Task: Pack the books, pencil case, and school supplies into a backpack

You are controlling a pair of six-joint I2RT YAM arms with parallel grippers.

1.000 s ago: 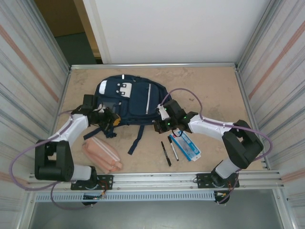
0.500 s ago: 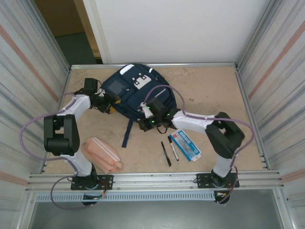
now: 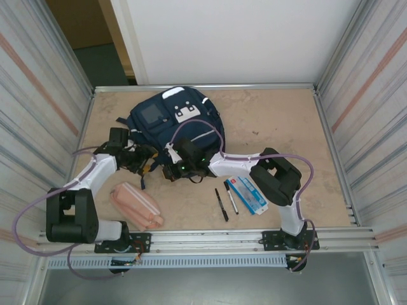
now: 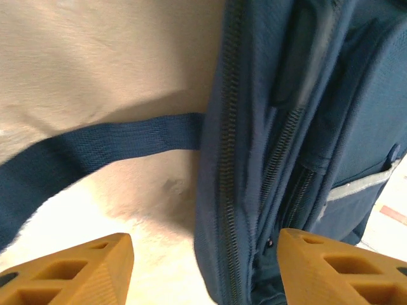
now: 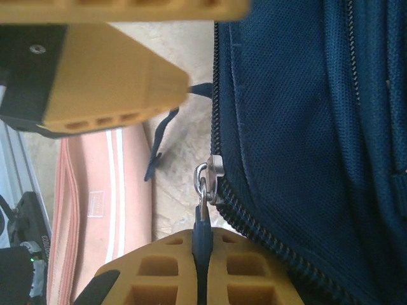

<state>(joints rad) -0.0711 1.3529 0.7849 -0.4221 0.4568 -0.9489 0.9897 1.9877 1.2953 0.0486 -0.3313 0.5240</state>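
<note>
The navy backpack (image 3: 170, 121) lies at the table's far left, its zippered edge (image 4: 254, 165) facing me. My right gripper (image 3: 176, 170) is at its near edge, shut on the dark blue zipper pull (image 5: 202, 236) below the metal slider (image 5: 213, 173). My left gripper (image 3: 145, 162) stands open just left of it, with the pack's edge between its orange fingers (image 4: 79, 270). The pink pencil case (image 3: 135, 206) lies near the front left. A black pen, a white pen with a black cap and the blue-and-white box (image 3: 248, 194) lie right of centre. The books are out of view.
A loose backpack strap (image 4: 95, 149) runs across the table under my left gripper. Metal walls close in the table on the left and right. The pencil case (image 5: 95, 203) lies close beside both grippers.
My left gripper has opened, let go of the backpack and drawn back toward me. The backpack has turned and shifted farther away. My right gripper has moved left along its near edge, still shut.
</note>
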